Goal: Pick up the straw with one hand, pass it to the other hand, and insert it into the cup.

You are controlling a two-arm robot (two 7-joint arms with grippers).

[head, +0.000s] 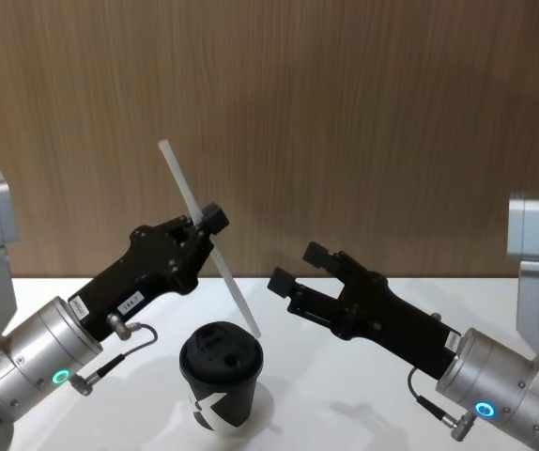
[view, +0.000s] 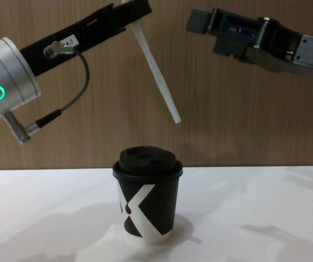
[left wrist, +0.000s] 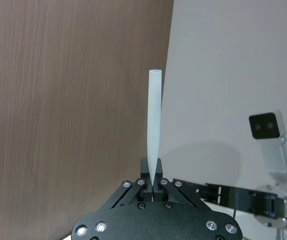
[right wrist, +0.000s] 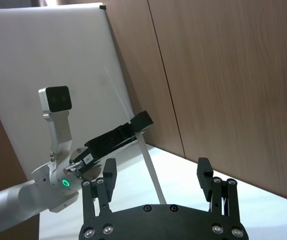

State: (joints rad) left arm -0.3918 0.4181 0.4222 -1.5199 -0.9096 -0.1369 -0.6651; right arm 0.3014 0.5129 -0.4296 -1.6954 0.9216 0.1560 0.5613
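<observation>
The thin white straw (head: 235, 287) hangs tilted in the air, gripped near its middle by my left gripper (head: 211, 224), the one on the silver wrist with the green ring. In the left wrist view the straw (left wrist: 154, 120) rises from between the shut fingers of that gripper (left wrist: 153, 182). The straw's lower end (view: 175, 117) hangs above the lid of the black cup (view: 145, 202) and slightly to its right. The cup (head: 221, 376) stands upright on the table. My right gripper (head: 298, 266) hovers open to the right of the straw, holding nothing; it shows too in the chest view (view: 203, 22).
The white table (view: 265, 218) carries the cup, with bare surface on both sides of it. A wood-panelled wall (head: 345, 113) stands close behind. Both arms are raised above the table.
</observation>
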